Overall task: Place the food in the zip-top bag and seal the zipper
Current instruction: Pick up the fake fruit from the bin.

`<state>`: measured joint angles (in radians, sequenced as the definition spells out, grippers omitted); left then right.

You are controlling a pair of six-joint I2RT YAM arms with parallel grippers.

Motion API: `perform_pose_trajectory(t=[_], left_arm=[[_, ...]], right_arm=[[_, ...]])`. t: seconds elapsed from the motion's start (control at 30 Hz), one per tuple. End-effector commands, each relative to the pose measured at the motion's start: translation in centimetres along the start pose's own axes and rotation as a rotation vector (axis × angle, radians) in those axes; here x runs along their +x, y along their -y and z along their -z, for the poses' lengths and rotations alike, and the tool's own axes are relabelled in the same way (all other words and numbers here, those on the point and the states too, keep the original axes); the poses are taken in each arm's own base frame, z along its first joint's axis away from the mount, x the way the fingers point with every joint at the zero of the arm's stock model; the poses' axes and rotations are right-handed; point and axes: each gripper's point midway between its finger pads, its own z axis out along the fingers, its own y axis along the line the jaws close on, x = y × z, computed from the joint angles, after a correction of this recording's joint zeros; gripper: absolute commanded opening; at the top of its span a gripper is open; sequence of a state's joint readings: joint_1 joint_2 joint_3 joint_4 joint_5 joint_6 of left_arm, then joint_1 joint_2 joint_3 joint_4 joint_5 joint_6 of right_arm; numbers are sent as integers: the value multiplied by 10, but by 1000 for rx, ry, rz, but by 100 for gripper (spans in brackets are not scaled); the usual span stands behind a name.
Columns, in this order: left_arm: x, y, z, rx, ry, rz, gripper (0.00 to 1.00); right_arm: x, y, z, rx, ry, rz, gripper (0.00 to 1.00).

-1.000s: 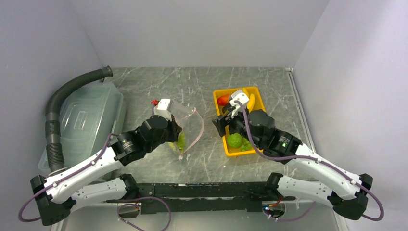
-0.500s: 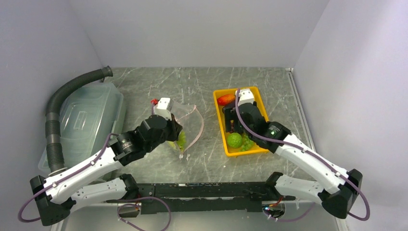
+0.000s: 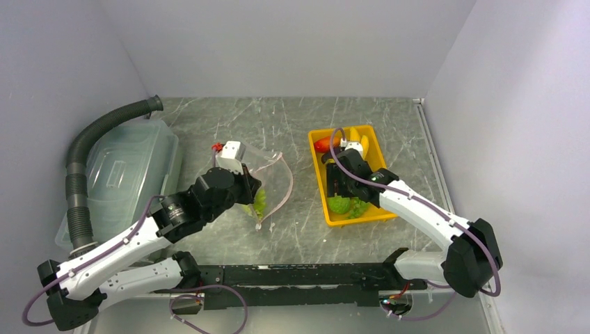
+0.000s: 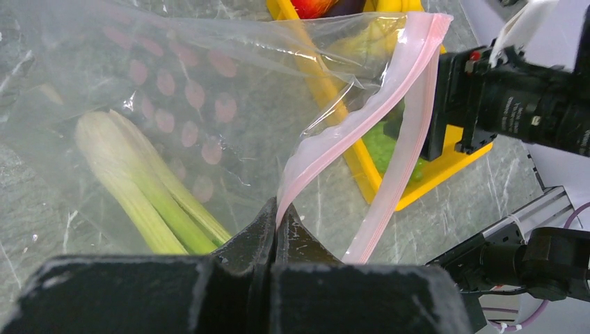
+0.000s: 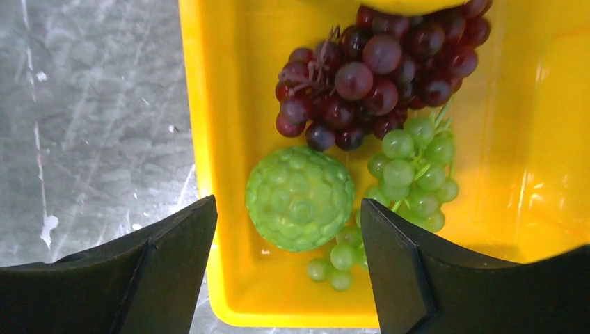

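While the left claw [image 4: 277, 221] pinches the pink zipper [image 4: 334, 132], the bag [image 4: 209, 104] lies left of centre on the table [image 3: 299, 118], leek [image 4: 139, 188] inside. Right claw [image 5: 286, 205] hangs wide over the tray [image 5: 191, 104], directly above the green fruit [image 5: 299, 198], with grapes [image 5: 376, 76] adjacent.

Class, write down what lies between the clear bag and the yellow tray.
Nothing: a bare strip of table separates the zip-top bag from the yellow tray, clearest in the top external view.
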<state>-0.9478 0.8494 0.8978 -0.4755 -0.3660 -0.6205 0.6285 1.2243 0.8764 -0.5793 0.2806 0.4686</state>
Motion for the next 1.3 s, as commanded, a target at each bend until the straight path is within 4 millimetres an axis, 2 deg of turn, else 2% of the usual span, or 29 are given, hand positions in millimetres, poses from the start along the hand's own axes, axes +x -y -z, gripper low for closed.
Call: perform_pose_trajectory(t=[0.0, 0.23, 0.5, 0.7, 0.83, 0.9, 1.03, 1.27], left_arm=[[-23, 5, 7, 16, 73, 10, 0], [-23, 5, 9, 19, 75, 13, 0], [-23, 5, 10, 21, 73, 22, 0], [-23, 5, 12, 22, 73, 29, 0], [-23, 5, 12, 21, 71, 33, 0], [-22, 5, 11, 20, 67, 35, 0], [-21, 4, 9, 10, 65, 35, 0], [-21, 1, 8, -11, 66, 42, 0]], right_arm=[[12, -5, -7, -32, -30, -48, 79], [32, -4, -20, -32, -79, -55, 81], [43, -1, -40, -8, -111, -52, 81], [46, 7, -46, 29, -113, -43, 71], [48, 11, -46, 47, -115, -30, 54], [44, 12, -43, 50, -104, -27, 45], [31, 12, -28, 28, -54, -29, 36], [-3, 7, 11, -30, 51, -29, 32]])
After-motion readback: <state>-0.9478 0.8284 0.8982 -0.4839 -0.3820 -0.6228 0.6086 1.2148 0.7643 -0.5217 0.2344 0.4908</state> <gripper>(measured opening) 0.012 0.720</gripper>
